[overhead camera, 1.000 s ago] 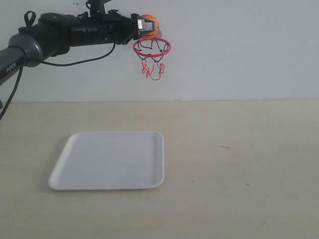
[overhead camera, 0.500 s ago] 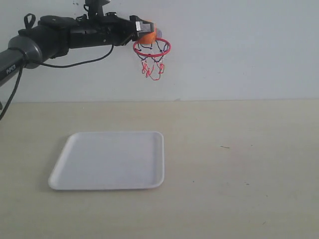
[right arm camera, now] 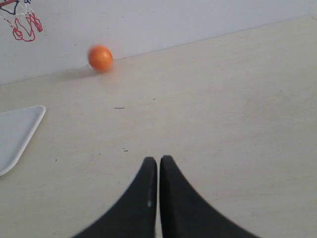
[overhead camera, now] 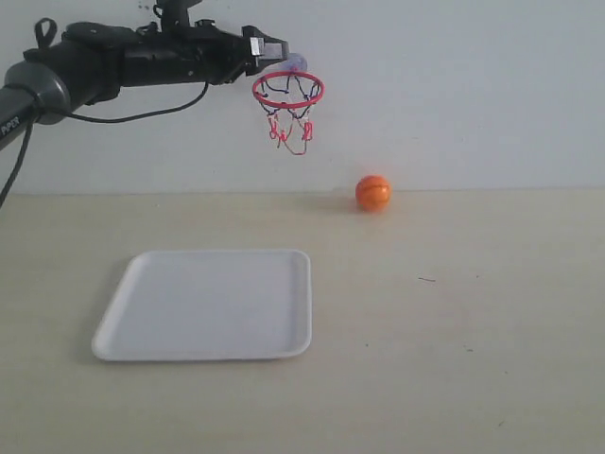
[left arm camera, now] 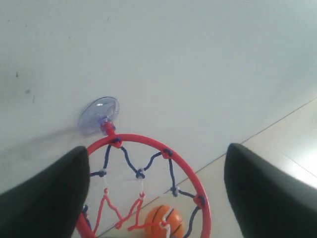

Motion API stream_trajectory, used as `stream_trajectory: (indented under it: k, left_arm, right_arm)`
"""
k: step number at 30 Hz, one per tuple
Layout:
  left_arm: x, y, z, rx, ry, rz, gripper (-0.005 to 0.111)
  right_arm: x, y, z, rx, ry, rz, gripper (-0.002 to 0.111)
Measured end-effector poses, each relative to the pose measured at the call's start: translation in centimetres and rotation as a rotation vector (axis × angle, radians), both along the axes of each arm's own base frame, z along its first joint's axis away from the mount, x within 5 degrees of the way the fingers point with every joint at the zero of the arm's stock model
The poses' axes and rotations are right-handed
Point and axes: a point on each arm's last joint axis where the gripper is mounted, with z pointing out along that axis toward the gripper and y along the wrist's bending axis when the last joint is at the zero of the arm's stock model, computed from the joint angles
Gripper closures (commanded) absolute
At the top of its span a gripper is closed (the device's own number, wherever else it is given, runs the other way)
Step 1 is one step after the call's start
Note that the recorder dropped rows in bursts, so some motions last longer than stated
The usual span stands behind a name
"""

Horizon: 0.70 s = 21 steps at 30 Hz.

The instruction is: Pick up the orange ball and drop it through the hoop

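The orange ball (overhead camera: pixel 373 192) is down at the table's far edge by the wall, right of and below the hoop (overhead camera: pixel 288 90). In the left wrist view the orange ball (left arm camera: pixel 163 222) shows through the red ring and net of the hoop (left arm camera: pixel 163 148), which hangs from its suction cup (left arm camera: pixel 99 111). My left gripper (overhead camera: pixel 274 47) stands open and empty just above the ring's left side; in its own view my left gripper (left arm camera: pixel 158 186) straddles the ring. My right gripper (right arm camera: pixel 158 161) is shut and empty, low over the table, far from the orange ball (right arm camera: pixel 100 57).
A white tray (overhead camera: pixel 208 303) lies on the wooden table at the left middle, below the left arm. The pale wall rises straight behind the table's far edge. The white tray (right arm camera: pixel 17 134) also shows in the right wrist view.
The left gripper opened and let the ball go. The ball left the jaws at the hoop and now sits on the table by the wall. The left arm drew back slightly.
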Motion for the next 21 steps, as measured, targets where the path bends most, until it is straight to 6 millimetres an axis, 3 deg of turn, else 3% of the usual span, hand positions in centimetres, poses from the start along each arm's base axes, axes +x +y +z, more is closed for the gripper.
stream_trajectory:
  k: [5,14,21]
  left_arm:
    - [-0.7,3.1,1.8,0.009,0.048,-0.055,0.103]
    - [-1.8,10.1,0.5,0.009,0.303,-0.177,0.103]
    - [-2.3,11.5,-0.1,-0.083,0.479,-0.142,0.103]
  right_arm:
    - [0.0,0.0,0.0,0.0,0.0,0.0,0.107]
    - [0.0,0.0,0.0,0.0,0.0,0.0,0.107]
    - [0.0,0.0,0.0,0.0,-0.002,0.0,0.107]
